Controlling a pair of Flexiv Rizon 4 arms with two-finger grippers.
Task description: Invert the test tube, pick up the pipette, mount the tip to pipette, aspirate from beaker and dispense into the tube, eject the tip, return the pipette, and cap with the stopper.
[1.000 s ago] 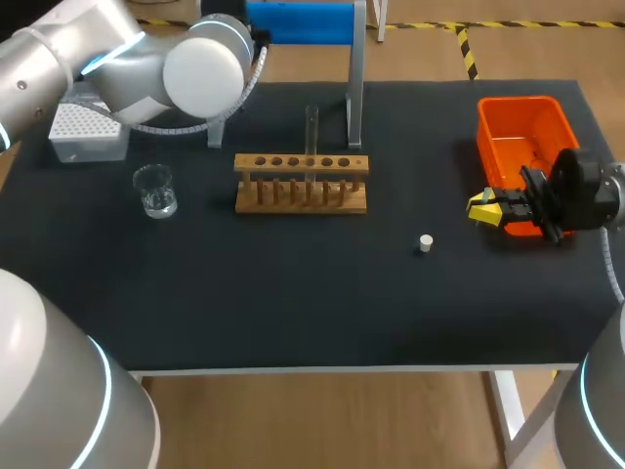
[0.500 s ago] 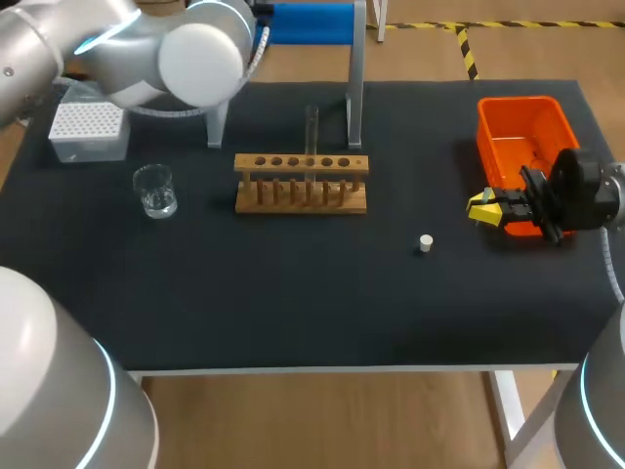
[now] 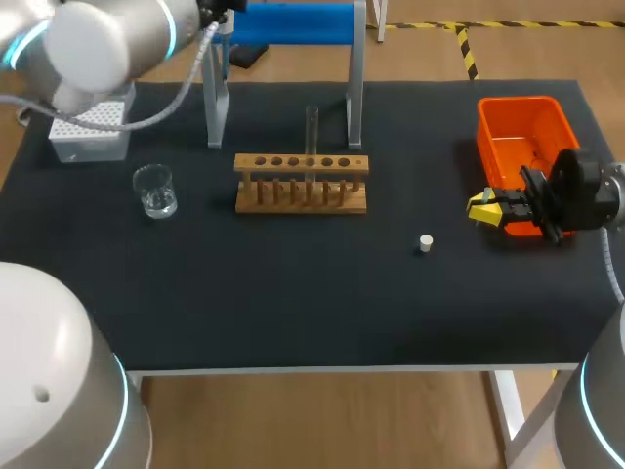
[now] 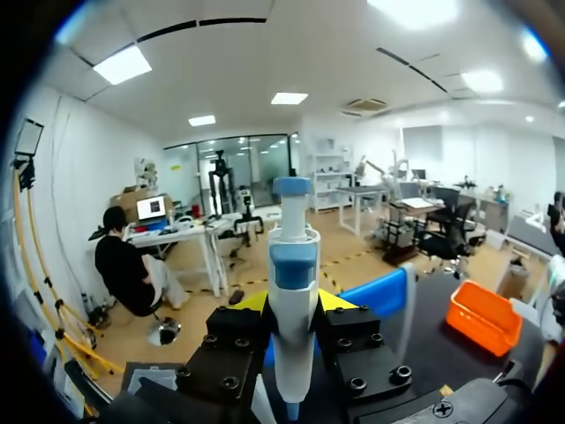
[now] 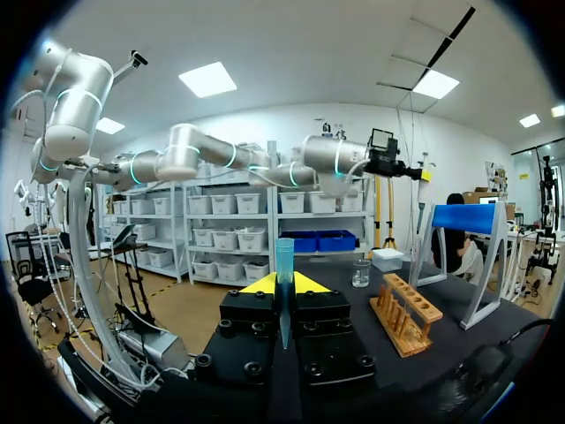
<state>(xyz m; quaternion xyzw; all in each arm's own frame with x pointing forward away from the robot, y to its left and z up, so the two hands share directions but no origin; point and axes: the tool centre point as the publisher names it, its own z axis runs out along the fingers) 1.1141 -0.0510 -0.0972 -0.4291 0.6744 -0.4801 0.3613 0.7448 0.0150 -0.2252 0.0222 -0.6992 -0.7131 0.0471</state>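
— Where is the left arm, and what does its gripper have?

— It comes in at 10 o'clock in the head view, high over the far corner of the table. The wrist view shows the left gripper pinching the pipette upright, with a finger pressed against each side of its body.

— And the right arm?

— It sits at 3 o'clock. The right gripper hangs at 7 o'clock from the orange bin, just at the bin's near edge. Its fingers are closed on a blue pipette tip, which stands upright between them with its narrow end down.

— What about the rest, big to small?

— A stand with a blue top is at 12 o'clock, by the far edge. The wooden rack lies just in front of it. The white tip box is at 10 o'clock from the rack, partly under the left arm. The beaker is at 9 o'clock from the rack, apart from it.

— The tube and stopper?

— The test tube stands upright in one of the rack's middle holes; I cannot tell which end is up. The white stopper sits alone on the table, at 4 o'clock from the rack and 8 o'clock from the right gripper.
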